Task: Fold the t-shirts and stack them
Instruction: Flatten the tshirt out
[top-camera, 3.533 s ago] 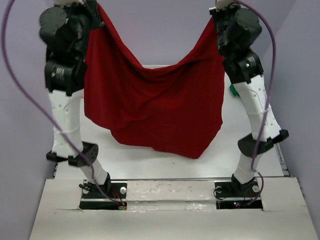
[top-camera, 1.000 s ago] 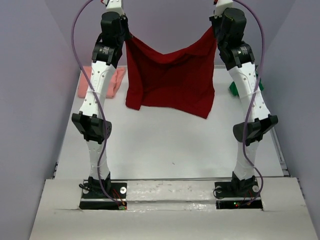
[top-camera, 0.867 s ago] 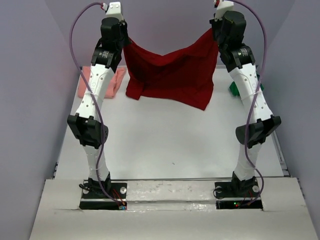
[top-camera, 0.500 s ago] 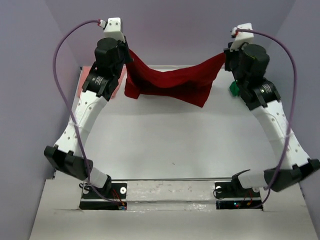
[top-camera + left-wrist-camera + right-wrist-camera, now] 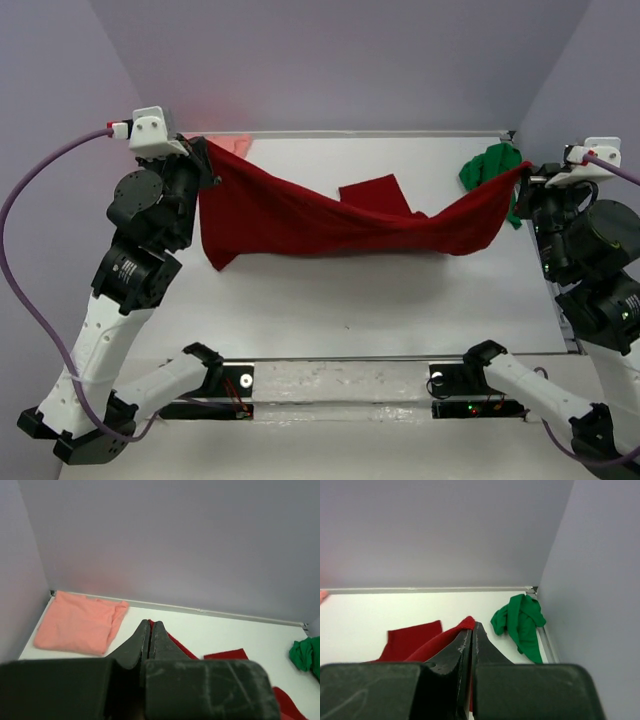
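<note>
The dark red t-shirt (image 5: 330,220) hangs stretched between both grippers, its middle sagging onto the table. My left gripper (image 5: 208,160) is shut on its left corner, and the red cloth (image 5: 172,641) peeks past the shut left gripper (image 5: 151,625) in the left wrist view. My right gripper (image 5: 528,172) is shut on the right corner; in the right wrist view the red cloth (image 5: 435,642) drapes left of the shut right gripper (image 5: 472,626). The salmon pink t-shirt (image 5: 80,622) lies folded at the back left. The green t-shirt (image 5: 520,622) lies crumpled at the back right.
The white table (image 5: 340,300) ends at a back wall (image 5: 330,60) and side walls close to both arms. The pink shirt (image 5: 235,145) is mostly hidden behind the left arm, and the green shirt (image 5: 490,168) sits just behind the right gripper.
Both arms have pulled back, lowered and spread far apart. The red shirt has gone from hanging high to being stretched wide, low over the table.
</note>
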You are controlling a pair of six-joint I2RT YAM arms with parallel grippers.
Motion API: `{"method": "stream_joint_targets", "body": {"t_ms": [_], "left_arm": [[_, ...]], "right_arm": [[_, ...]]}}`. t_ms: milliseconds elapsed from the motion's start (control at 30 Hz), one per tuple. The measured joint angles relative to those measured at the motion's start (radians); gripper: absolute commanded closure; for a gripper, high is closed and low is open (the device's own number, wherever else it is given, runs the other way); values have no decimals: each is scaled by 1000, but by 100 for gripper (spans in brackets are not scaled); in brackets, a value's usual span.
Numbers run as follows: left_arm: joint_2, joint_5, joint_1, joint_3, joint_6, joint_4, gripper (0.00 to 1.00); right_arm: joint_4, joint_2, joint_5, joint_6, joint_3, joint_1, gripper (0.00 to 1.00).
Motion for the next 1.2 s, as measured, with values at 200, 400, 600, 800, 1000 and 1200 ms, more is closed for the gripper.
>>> {"method": "stream_joint_targets", "body": {"t_ms": [200, 400, 600, 800, 1000, 1200], "left_arm": [[53, -42, 2, 17, 37, -4, 100], [365, 32, 68, 182, 40, 57, 100], [781, 140, 188, 517, 42, 10, 100], [1182, 227, 301, 1112, 50, -67, 100], [1154, 234, 348, 1124, 60, -92, 100], [932, 207, 266, 995, 106, -99, 100]], "right_arm": [[10, 124, 37, -45, 37, 0, 100], [140, 486, 19, -103, 188, -10, 100], [134, 965, -77, -155, 604, -102, 100], [105, 1328, -147, -204, 1101, -203, 100], [84, 1287, -164, -243, 1146, -237, 100], [95, 1097, -148, -291, 1070, -188, 100]]}}
